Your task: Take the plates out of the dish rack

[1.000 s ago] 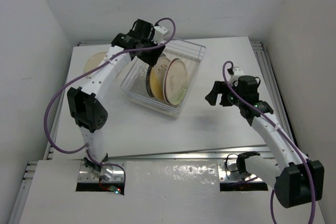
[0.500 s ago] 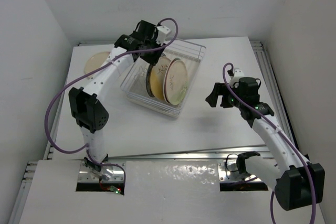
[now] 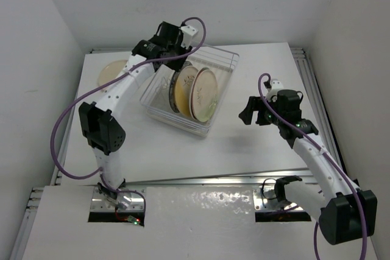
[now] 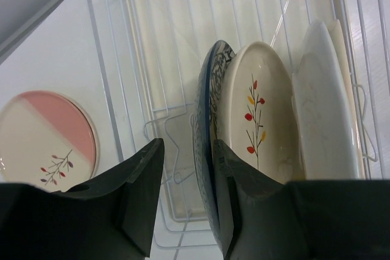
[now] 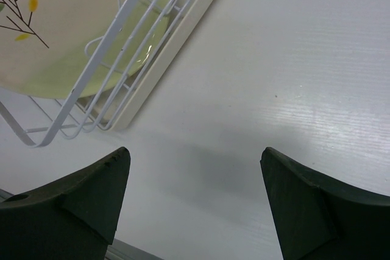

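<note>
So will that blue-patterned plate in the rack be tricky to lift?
Probably stiff and breakable: the blue-patterned plate looks like glazed ceramic. Its glossy rim may slip. Standing on edge in the dish rack, it could tip or roll once freed.

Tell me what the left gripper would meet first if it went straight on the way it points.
Probably the rim of the blue-patterned plate, which stands between the fingers of the left gripper; depth is unclear.
</note>
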You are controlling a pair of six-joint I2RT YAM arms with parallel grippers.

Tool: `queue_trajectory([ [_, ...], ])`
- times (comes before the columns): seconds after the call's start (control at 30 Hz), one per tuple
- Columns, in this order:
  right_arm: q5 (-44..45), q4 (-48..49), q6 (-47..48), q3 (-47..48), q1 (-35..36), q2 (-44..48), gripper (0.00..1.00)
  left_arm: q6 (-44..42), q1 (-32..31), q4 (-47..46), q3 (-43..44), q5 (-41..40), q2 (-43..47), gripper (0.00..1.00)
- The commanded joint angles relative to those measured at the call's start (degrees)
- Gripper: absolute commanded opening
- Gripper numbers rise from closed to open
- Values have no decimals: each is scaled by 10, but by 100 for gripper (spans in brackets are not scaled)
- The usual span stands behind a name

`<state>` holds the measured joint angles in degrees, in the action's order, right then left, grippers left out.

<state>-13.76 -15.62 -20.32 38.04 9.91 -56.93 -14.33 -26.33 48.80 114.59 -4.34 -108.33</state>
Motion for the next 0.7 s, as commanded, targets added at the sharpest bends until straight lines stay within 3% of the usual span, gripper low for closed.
queue_trajectory([
  [0.0, -4, 1, 12, 6, 3, 11, 86, 7, 0, -12, -19, -18, 25, 36],
  [0.1, -5, 0, 12, 6, 3, 11, 86, 4, -3, -18, -30, -29, 24, 35],
  [0.23, -11, 2, 13, 5, 3, 11, 87, -7, -7, -27, -61, -71, 22, 24],
  [0.37, -12, 4, 13, 4, 3, 13, 87, -10, -18, -31, -90, -81, 25, 21],
  [0.5, -16, 9, 12, -1, 3, 15, 87, -3, -20, -33, -99, -73, 25, 8],
  [0.53, -18, 9, 12, -1, 3, 15, 87, -3, -20, -34, -100, -73, 25, 0],
  [0.67, -17, 5, 14, -2, 3, 16, 87, 3, -21, -39, -78, -83, 31, 0],
])
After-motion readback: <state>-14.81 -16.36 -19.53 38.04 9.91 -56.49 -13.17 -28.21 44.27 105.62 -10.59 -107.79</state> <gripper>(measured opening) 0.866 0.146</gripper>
